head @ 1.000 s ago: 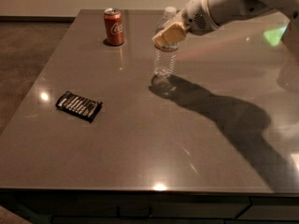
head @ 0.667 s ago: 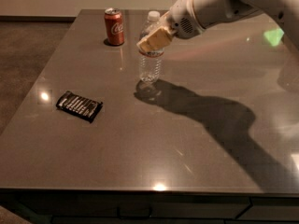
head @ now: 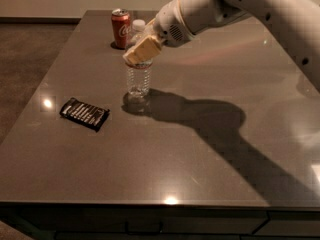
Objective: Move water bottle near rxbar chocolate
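The water bottle (head: 138,81) and the gripper (head: 143,50) have travelled left across the table (head: 215,179) in the past second. At left, the rxbar chocolate (head: 85,115) lies flat, its length running far-left to near-right. A red can (head: 120,28) stands at the far edge. The bottle stands upright, cap up, right of the bar with a gap still to close. The gripper's fingers pinch its shoulder. Judged mostly done; final approach and release remain.

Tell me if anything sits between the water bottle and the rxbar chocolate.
Nothing visible. The gripper grips the water bottle near its top; only table surface lies between it and the rxbar chocolate.
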